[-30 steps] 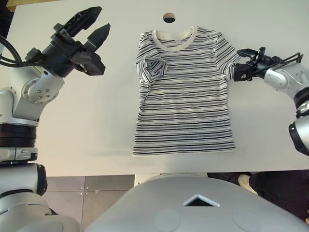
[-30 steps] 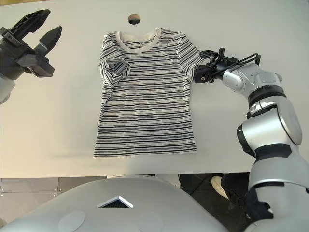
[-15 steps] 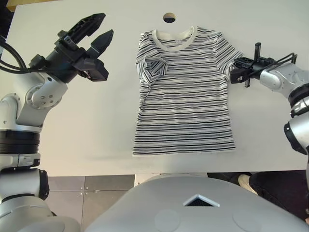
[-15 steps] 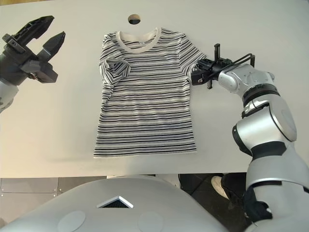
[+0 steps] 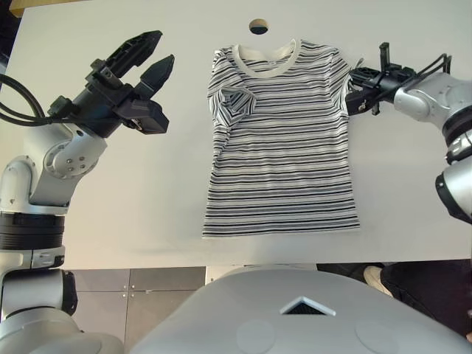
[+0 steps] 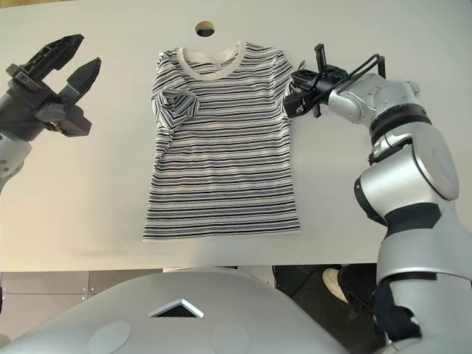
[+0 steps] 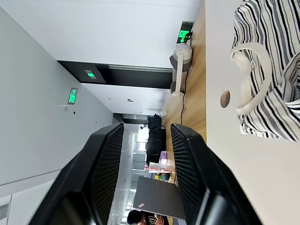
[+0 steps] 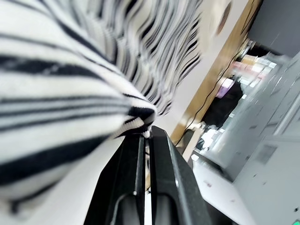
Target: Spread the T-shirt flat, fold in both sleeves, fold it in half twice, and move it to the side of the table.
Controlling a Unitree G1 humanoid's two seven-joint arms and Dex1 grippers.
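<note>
Pinching the edge of the T-shirt's (image 5: 284, 140) right sleeve (image 5: 341, 80), the right gripper (image 5: 351, 96) sits at the shirt's right shoulder; in the right wrist view its two black fingers (image 8: 164, 159) are pressed together with the striped hem caught between their tips. That sleeve is bunched in close against the body of the shirt where the gripper holds it. The left gripper (image 5: 158, 50) hangs above the table (image 5: 147, 192), well apart from the shirt on its left side, with its two dark fingers partly open and nothing between them; the left wrist view looks out through the gap at the room beyond, with the shirt's collar off to the right. The T-shirt, white with dark horizontal stripes, lies face up in the middle of the white table. Its pale collar (image 5: 265, 63) points away from the robot, just beside a small round hole (image 5: 258, 27) in the tabletop. The left sleeve (image 5: 232, 99) is folded in and rests on the chest. The body of the shirt lies mostly smooth, and its bottom hem runs near the table's near edge.
</note>
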